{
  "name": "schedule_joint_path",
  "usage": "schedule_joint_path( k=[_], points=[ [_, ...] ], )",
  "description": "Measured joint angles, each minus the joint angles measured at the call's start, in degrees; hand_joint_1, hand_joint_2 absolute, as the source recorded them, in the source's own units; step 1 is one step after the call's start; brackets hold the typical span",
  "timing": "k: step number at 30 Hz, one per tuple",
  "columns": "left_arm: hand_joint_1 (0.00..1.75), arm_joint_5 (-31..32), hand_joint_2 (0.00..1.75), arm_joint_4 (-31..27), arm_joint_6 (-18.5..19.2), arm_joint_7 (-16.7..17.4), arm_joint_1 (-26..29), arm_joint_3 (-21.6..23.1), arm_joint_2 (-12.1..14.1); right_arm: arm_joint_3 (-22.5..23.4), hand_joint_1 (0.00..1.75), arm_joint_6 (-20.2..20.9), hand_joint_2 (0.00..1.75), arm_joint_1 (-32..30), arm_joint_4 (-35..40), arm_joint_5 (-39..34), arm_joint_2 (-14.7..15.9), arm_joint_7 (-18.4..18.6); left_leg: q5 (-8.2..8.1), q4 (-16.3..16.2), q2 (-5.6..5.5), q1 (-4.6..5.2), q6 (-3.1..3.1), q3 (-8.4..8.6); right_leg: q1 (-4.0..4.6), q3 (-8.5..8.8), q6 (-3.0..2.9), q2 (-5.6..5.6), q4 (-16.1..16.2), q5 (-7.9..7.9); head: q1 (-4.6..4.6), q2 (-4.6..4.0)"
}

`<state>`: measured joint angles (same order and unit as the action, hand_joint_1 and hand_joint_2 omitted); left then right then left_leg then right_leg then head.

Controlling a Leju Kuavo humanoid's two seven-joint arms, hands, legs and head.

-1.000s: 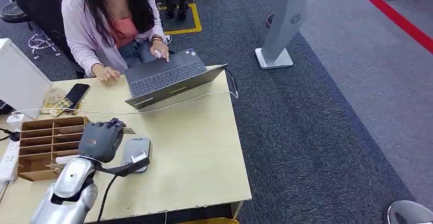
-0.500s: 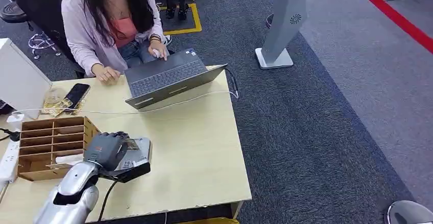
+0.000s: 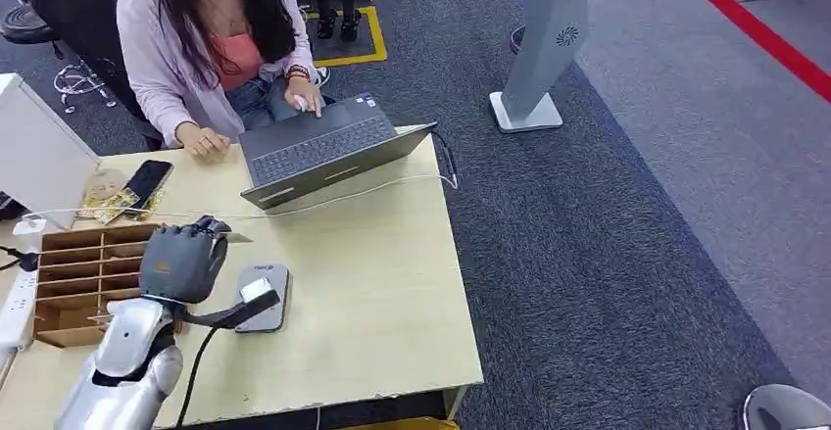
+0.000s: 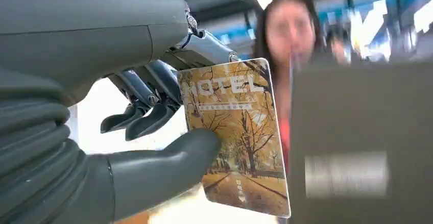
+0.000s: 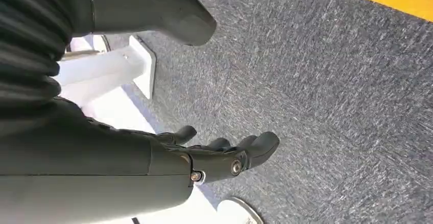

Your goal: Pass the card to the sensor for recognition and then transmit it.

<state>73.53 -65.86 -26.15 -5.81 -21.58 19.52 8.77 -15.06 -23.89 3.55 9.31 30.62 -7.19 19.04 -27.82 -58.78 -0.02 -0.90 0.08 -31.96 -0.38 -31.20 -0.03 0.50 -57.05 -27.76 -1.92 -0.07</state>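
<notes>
We see the left hand (image 3: 183, 262) raised beside the wooden slot organizer (image 3: 86, 278), its thumb and fingers (image 4: 148, 119) clamped on a hotel key card (image 4: 237, 132) printed with autumn trees. The grey card sensor (image 3: 263, 295) lies on the table (image 3: 382, 293) just beside the organizer, with the hand above and to its organizer side. The right hand (image 5: 214, 155) hangs over grey carpet (image 5: 327, 106), its fingers apart and holding nothing.

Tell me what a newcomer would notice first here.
Probably the left hand, raised over the table's near left part and pinching a hotel card between thumb and fingers. Next, the grey sensor lying just right of it, and the person sitting at a laptop on the far side.
</notes>
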Motion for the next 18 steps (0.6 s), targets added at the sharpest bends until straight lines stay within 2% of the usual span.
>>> schedule_joint_path(
  k=[3, 8, 13, 18],
  points=[
    [1.75, -1.3, 1.75, -2.0, -0.5, 0.5, -3.6, -2.0, 1.5, 0.0, 0.00, 0.0, 1.75, 0.0, 0.0, 0.5, 0.0, 0.0, 0.07, 0.0, -0.01, -0.04, -0.04, -0.01, 0.02, -0.01, 0.00, -0.01, 0.0, 0.03, 0.02, 0.00],
    [1.75, -0.4, 1.75, -2.1, -1.3, 0.9, -11.1, -6.2, 4.1, 0.0, 0.00, 0.2, 1.75, 0.0, -0.1, 1.2, 0.0, 0.0, 0.14, 0.0, -0.02, -0.11, -0.08, -0.04, 0.08, -0.06, -0.13, 0.00, -0.1, 0.12, 0.02, 0.00],
    [1.75, 1.4, 1.75, 3.4, -2.3, 1.5, -19.9, -9.3, 7.1, 0.0, 0.00, 0.3, 1.75, 0.0, -0.2, 1.8, 0.0, 0.1, 0.22, 0.0, -0.01, -0.14, -0.09, -0.07, 0.12, -0.09, -0.15, 0.00, -0.1, 0.17, 0.07, 0.00],
    [1.75, 1.7, 1.75, 8.4, -3.0, 1.5, -23.9, -10.3, 8.4, 0.0, 0.00, 0.5, 1.75, 0.0, -0.2, 1.9, 0.0, 0.1, 0.26, 0.0, -0.01, -0.14, -0.12, -0.10, 0.11, -0.09, -0.14, 0.00, -0.1, 0.18, 0.02, 0.00]
  ],
)
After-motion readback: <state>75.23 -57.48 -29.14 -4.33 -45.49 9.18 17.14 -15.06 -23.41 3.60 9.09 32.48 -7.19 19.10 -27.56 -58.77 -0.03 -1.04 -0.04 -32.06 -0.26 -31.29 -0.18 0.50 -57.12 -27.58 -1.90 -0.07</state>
